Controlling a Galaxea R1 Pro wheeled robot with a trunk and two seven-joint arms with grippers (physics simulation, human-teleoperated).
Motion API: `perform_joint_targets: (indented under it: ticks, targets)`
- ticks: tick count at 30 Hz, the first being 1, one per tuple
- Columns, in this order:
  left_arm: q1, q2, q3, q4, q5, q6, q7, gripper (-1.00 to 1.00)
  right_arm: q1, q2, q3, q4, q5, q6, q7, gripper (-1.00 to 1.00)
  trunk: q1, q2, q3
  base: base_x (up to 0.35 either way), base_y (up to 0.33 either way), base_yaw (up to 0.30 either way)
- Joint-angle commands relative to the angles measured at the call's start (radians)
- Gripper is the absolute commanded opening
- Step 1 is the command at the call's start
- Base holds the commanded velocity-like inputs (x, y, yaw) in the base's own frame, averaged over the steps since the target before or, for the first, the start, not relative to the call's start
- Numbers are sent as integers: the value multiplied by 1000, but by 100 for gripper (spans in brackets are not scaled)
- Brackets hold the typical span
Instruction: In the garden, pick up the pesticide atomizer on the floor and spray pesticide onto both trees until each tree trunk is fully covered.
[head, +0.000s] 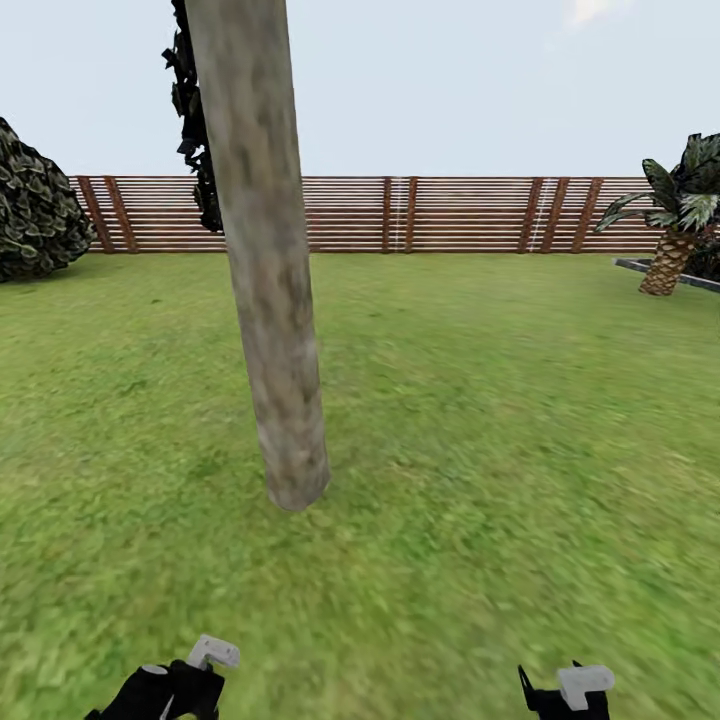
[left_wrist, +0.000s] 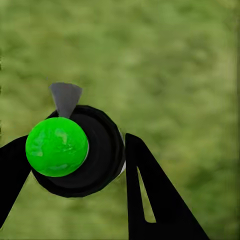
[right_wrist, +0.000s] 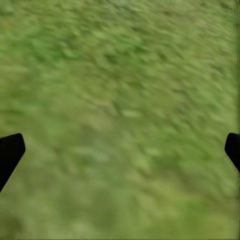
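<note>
My left gripper is shut on the pesticide atomizer, a round black body with a bright green ball and a grey nozzle pointing out sideways. In the head view the left gripper sits at the bottom edge, short of one tree trunk. That trunk is thick, blotchy beige-grey and bare, rising from the lawn ahead and slightly left. My right gripper is low at the right. The right wrist view has the right gripper open over grass, with nothing between its fingers.
A brown slatted fence closes the far side of the lawn. A round leafy bush stands far left, a small palm far right, and a black-leaved tree behind the trunk. Open grass lies on both sides of the trunk.
</note>
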Motion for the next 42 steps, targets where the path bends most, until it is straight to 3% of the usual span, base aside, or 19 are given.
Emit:
perform_joint_targets:
  ticks: [1,23,32,34,35,37,38,39,42]
  targets:
    - [0,1,0,0,1,0,0,-100,0,0,0,0,0,0,0,100,0,0,0,338,-54,-10]
    - [0,3,-1,-1,2,-1,0,-100,0,1,1,2,2,0,0,100,0,0,0,340,-19,-1]
    - [5,3,-3,-1,2,-3,0,-100,0,-2,3,5,4,2,1,100,0,0,0,0,0,0]
    - [-4,-10,-3,-3,2,-2,1,-100,0,-2,2,5,2,2,1,100,0,0,0,0,0,0]
    - [-55,-53,-4,-13,0,2,4,-100,0,-1,1,3,2,1,0,100,0,0,0,0,0,0]
    - [-77,-57,-4,-17,0,6,3,-100,0,-3,0,3,2,1,0,100,0,0,0,0,0,0]
    - [-89,-51,-3,-18,1,16,2,-100,0,-4,0,2,2,0,0,100,0,0,0,0,0,0]
    - [-102,-21,27,-23,1,28,-3,-100,0,-6,0,1,2,0,0,100,0,0,0,0,0,0]
    - [-104,4,69,-27,1,34,-10,-100,0,-6,0,2,2,1,0,100,0,0,0,0,0,0]
